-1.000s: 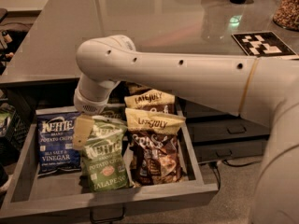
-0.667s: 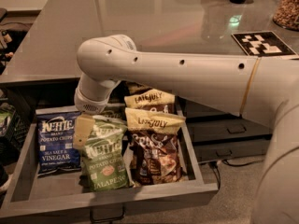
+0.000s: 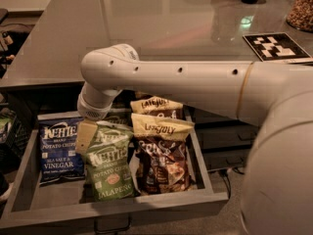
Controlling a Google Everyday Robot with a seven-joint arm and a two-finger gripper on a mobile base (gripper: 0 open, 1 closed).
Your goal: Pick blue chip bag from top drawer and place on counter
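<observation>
Gripper (image 3: 86, 135) sits in the top drawer (image 3: 146, 207), just beside the blue chip bag (image 3: 61, 151). We cannot tell its grip state.

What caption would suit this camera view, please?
Gripper inside open top drawer, beside the blue chip bag; counter above.

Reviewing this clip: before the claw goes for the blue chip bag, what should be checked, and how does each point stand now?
1. The wide dark grey top drawer pulled open: ok.
2. The dark navy blue Kettle chip bag in view, flat at the drawer's left: ok.
3. The claw centred over that bag: not ok; it sits at the bag's right edge, beside the green jalapeno bag.
4. Bag lifted: not ok.
5. The glossy grey counter in view behind the drawer: ok.
</observation>
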